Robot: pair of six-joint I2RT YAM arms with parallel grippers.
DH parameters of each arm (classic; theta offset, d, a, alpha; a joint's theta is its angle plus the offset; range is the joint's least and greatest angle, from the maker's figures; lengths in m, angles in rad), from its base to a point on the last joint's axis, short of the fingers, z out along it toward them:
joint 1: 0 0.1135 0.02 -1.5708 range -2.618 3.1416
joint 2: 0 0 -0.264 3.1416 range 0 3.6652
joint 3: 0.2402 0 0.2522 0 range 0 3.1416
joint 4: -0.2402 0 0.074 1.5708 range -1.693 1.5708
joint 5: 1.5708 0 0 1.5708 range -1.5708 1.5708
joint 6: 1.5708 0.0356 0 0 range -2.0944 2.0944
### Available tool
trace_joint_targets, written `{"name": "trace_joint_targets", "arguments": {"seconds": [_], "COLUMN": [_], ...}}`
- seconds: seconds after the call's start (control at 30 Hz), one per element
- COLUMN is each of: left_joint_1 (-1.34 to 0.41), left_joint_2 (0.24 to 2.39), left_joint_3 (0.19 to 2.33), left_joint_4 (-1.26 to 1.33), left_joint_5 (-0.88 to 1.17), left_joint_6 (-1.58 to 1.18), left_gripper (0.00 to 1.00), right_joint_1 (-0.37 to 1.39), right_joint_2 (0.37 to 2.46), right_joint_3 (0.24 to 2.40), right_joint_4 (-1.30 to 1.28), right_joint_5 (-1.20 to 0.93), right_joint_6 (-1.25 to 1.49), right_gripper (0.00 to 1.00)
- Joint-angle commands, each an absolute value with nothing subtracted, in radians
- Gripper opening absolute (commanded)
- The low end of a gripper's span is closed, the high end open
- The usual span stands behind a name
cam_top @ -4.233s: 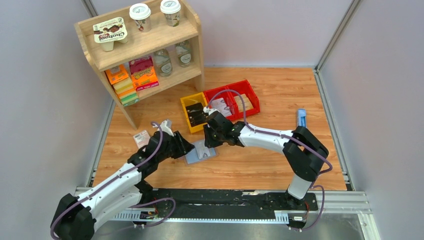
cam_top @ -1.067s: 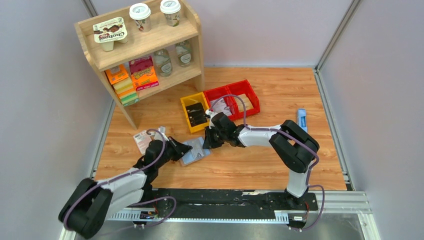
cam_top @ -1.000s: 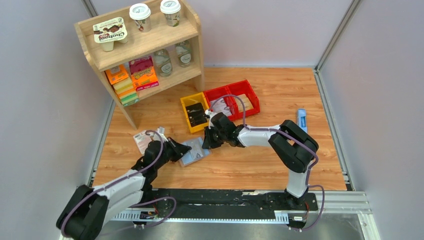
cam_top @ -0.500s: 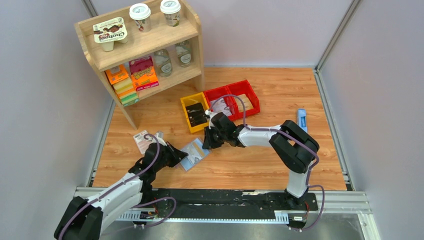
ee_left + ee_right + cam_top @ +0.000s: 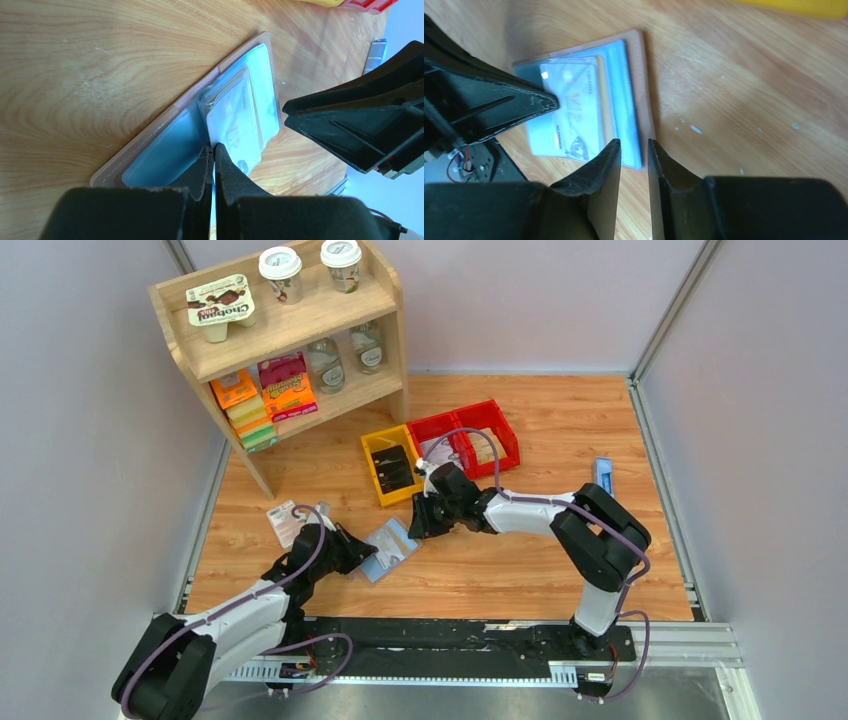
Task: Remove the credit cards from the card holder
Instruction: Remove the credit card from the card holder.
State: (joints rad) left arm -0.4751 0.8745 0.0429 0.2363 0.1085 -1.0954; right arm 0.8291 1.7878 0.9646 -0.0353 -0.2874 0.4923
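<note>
Card holder [image 5: 160,150] lies open; left fingers [image 5: 223,172] clenched, touching it; right fingers [image 5: 606,165] slightly parted.

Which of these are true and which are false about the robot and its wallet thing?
1. The card holder lies open on the table. True.
2. The VIP card lies loose on the wood. False: it sits tucked inside the card holder.
3. The left gripper is shut, with its tips at the holder's fold. True.
4. The right gripper is pinching a card. False: its fingers stand a little apart with nothing between them, just beside the holder's edge.
</note>
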Motion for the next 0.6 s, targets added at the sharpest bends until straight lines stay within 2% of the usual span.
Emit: {"name": "trace_joint_targets", "arguments": {"seconds": [0.0, 0.57], "left_joint_1": [-0.472, -0.471], "left_joint_2": [0.896, 0.904], "left_joint_3": [0.032, 0.029], "left_joint_4": [0.219, 0.229], "left_joint_5": [0.101, 0.106], "left_joint_6": [-1.054, -1.049], "left_gripper": [0.01, 0.0], "right_joint_1": [0.841, 0.865], "right_joint_2": [1.75, 1.913], "right_joint_3": [0.976, 1.077], "right_joint_4": [0.084, 0.077], "right_joint_5": [-0.36, -0.43], "right_joint_6": [0.479, 0.477], "right_gripper": [0.3, 0.31]}}
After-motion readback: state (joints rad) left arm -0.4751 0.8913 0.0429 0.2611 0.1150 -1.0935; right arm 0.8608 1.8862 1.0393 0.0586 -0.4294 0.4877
